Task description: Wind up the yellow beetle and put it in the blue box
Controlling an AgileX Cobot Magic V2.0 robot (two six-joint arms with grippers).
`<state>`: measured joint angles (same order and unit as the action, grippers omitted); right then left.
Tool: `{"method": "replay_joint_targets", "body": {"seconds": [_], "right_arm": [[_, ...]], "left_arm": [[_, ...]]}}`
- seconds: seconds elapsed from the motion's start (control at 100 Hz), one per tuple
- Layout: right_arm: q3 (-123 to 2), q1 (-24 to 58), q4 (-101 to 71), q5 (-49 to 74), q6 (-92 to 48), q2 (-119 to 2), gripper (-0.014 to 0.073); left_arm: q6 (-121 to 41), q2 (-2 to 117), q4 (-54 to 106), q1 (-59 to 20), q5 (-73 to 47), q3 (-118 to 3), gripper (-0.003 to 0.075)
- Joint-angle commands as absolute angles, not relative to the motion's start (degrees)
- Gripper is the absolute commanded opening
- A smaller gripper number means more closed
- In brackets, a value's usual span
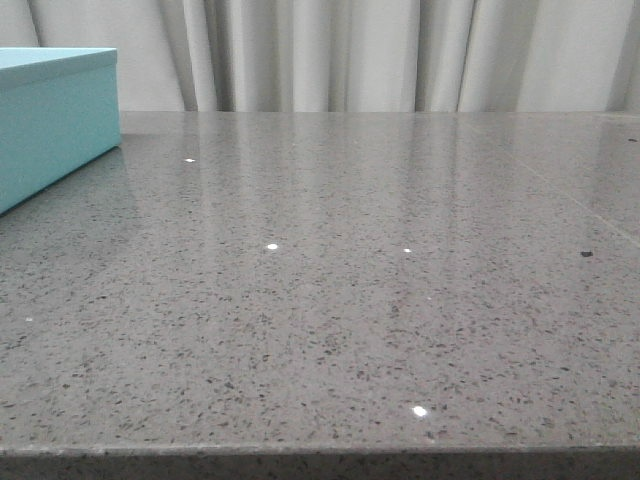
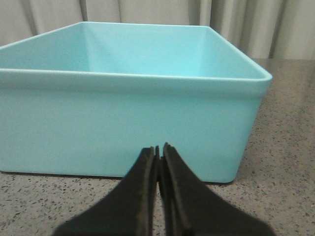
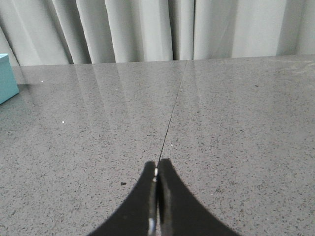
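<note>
The blue box (image 2: 123, 123) is seen directly ahead of the left end effector (image 2: 160, 150), near it, open-topped, resting on the speckled grey desk (image 2: 290, 147). The left end effector is pressed together with nothing held. The right end effector (image 3: 157, 169) is likewise closed on nothing, well above bare desk, the box well off to its side. The yellow beetle cannot be seen in any view.

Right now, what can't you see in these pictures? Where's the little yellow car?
- Yellow beetle: in no view.
- Blue box: the front view's left edge cuts it off; only a corner shows.
- Box floor: in the left wrist view, the near wall hides it, so its contents stay unknown.
- Both arms: outside the front view; only the closed left gripper and right gripper show.
</note>
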<state>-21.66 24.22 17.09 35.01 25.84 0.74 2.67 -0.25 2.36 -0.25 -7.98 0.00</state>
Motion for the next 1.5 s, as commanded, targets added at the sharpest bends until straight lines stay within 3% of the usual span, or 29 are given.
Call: {"method": "replay_joint_targets", "body": {"seconds": [0.0,0.55,0.7,0.89,1.05,1.32,1.49], "right_arm": [[-22.92,24.11,18.53,30.22,25.49,1.76,-0.0068],[-21.43,23.47,21.25,27.92,25.49,1.76,-0.0068],[-17.78,18.87,17.97,19.41,23.19,1.76,-0.0068],[-11.97,9.62,3.96,6.83,7.43,1.76,-0.0068],[-7.63,2.95,1.41,0.39,5.95,1.76,-0.0068],[0.88,0.96,1.63,-7.84,6.05,1.76,-0.0068],[0.84,0.96,1.74,-5.31,6.05,1.82,-0.0068]], "left_arm": [[3.27,-2.08,2.52,-0.63,-3.89,1.22,-0.0018],[3.27,-2.08,2.52,-0.63,-3.89,1.22,-0.0018],[3.27,-2.08,2.52,-0.63,-3.89,1.22,-0.0018],[3.27,-2.08,2.52,-0.63,-3.89,1.22,-0.0018],[3.27,-2.08,2.52,-0.63,-3.89,1.22,-0.0019],[3.27,-2.08,2.52,-0.63,-3.89,1.22,-0.0018],[3.27,-2.08,2.52,-0.63,-3.89,1.22,-0.0018]]}}
